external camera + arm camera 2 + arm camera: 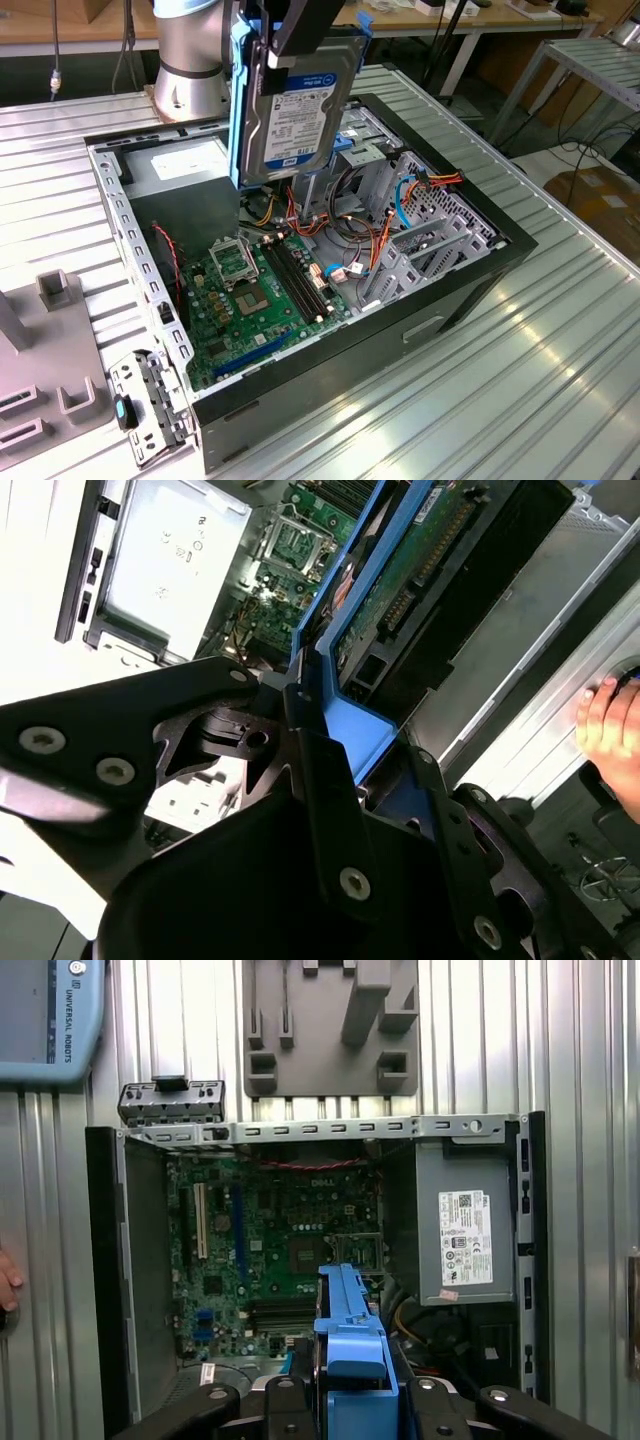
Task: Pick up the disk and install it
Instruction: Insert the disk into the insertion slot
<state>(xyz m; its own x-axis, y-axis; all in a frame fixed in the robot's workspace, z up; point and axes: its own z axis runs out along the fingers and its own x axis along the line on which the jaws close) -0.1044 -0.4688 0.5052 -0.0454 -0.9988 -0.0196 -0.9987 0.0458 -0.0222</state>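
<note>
Ribbed aluminium desk (560, 330) carries an open computer case (470, 290), lying on its side with the cover off. The motherboard (260, 290) is exposed, and orange and red cables (380, 235) are bundled beside it. A grey power supply with a white sticker (465, 1230) sits in one corner of the case.

The gripper (300, 40) hangs over the case opening. Its black fingers (325, 800) are closed on the disk (295, 100), clamping it across its two flat faces. The disk is held on edge, nearly upright. In the exterior view its blue, white and black label faces the camera. In the second wrist view the green circuit-board side shows. The lower edge of the disk is above the cables and the motherboard, and it is not seated in any bay.

On the desk just outside the case lies a small metal bracket (150, 400). A grey fixture block (330, 1020) sits next to it. A blue-cased handheld unit (45, 1015) rests further out.

The arm's base (190, 60) stands at the far side of the case. A person's hand (610, 730) rests on the desk near the case wall.
</note>
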